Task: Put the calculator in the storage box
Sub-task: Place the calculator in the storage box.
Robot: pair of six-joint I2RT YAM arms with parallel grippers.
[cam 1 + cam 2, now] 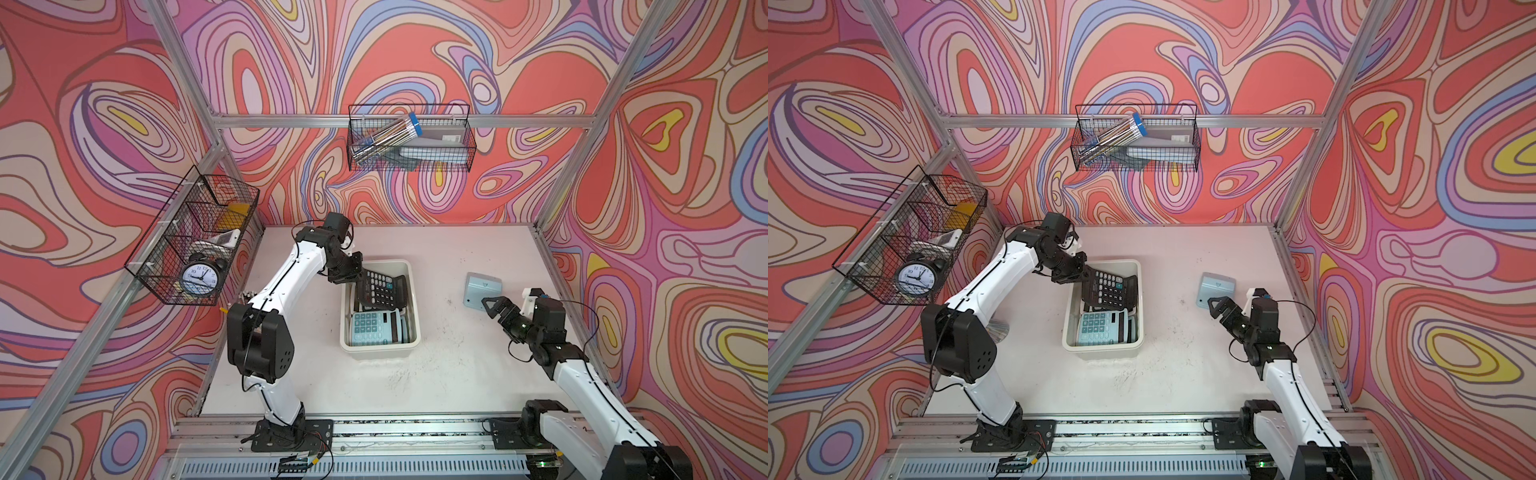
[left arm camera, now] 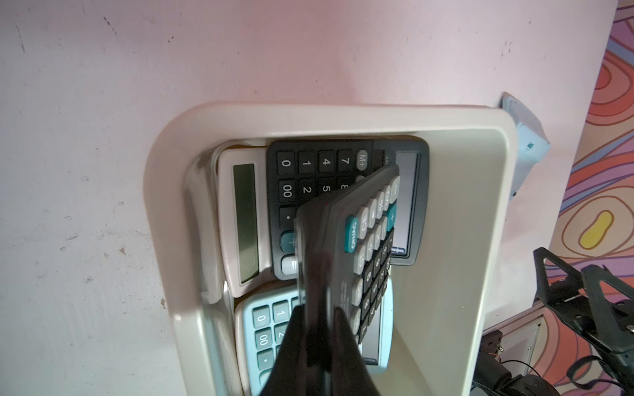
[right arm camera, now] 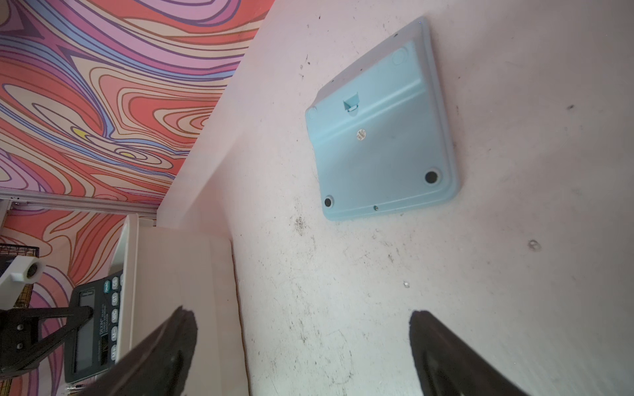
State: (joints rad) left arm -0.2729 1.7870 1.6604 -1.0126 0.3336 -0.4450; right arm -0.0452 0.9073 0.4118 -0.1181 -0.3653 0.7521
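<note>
The cream-white rectangular plastic storage box (image 1: pixel 380 348) sits near the middle of the scuffed white tabletop (image 1: pixel 436 374). The left wrist view shows 3 calculators lying flat inside it: a cream calculator (image 2: pixel 240 219), a flat black calculator (image 2: pixel 308 168) and a light-blue calculator with teal keys (image 1: pixel 371 328). Whether more lie beneath them I cannot tell. Over the box's 12 o'clock end hangs a 4th, the held black plastic calculator (image 1: pixel 381 287) with grey and teal keys, tilted and keys up. The left gripper (image 1: pixel 357 275) is clamped on its edge at the box's 10 o'clock corner, and whether it touches those below is unclear. At 3 o'clock from the box, well apart, a 5th, the face-down light-blue calculator (image 1: pixel 482 289), lies on the table. The right gripper (image 1: pixel 496 306) hovers at its 5 o'clock corner, jaws wide apart and empty. 2 black wire baskets hang on the frame. The back basket (image 1: pixel 467 141) at 12 o'clock holds 1 clear pencil tube with a blue cap (image 1: pixel 384 139) and grey flat items. The side basket (image 1: pixel 162 257) at 9 o'clock holds 1 black alarm clock (image 1: pixel 200 277), a white item and a yellow one.
</note>
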